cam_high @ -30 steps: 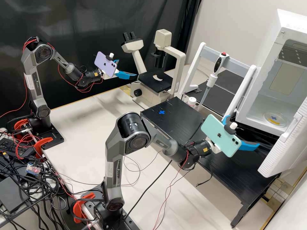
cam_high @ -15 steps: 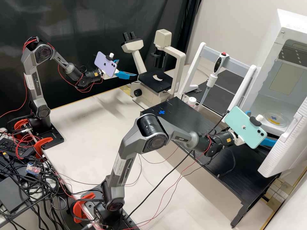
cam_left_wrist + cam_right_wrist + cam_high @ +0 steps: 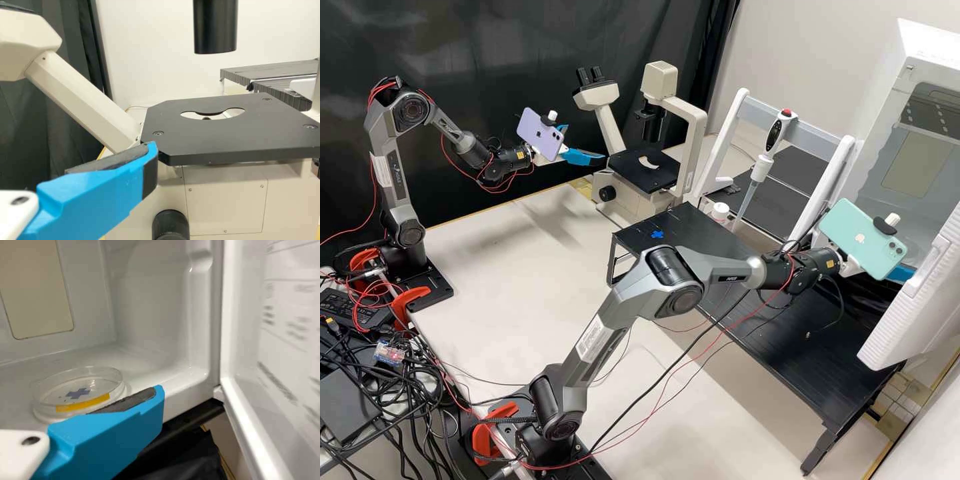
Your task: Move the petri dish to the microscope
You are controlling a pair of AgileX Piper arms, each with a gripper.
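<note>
The right gripper (image 3: 903, 272) and left gripper (image 3: 587, 143) are spread, both empty. Level with the petri dish (image 3: 79, 391), inside the white chamber (image 3: 152, 310) near its front edge, straddle it low, then squeeze lightly.

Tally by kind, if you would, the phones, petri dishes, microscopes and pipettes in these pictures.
Rectangular phones, one lilac phone and one mint-green phone: 2
Clear, round plastic petri dish: 1
Cream-and-black binocular microscope: 1
Slim white-and-black pipette: 1
Total: 5
</note>
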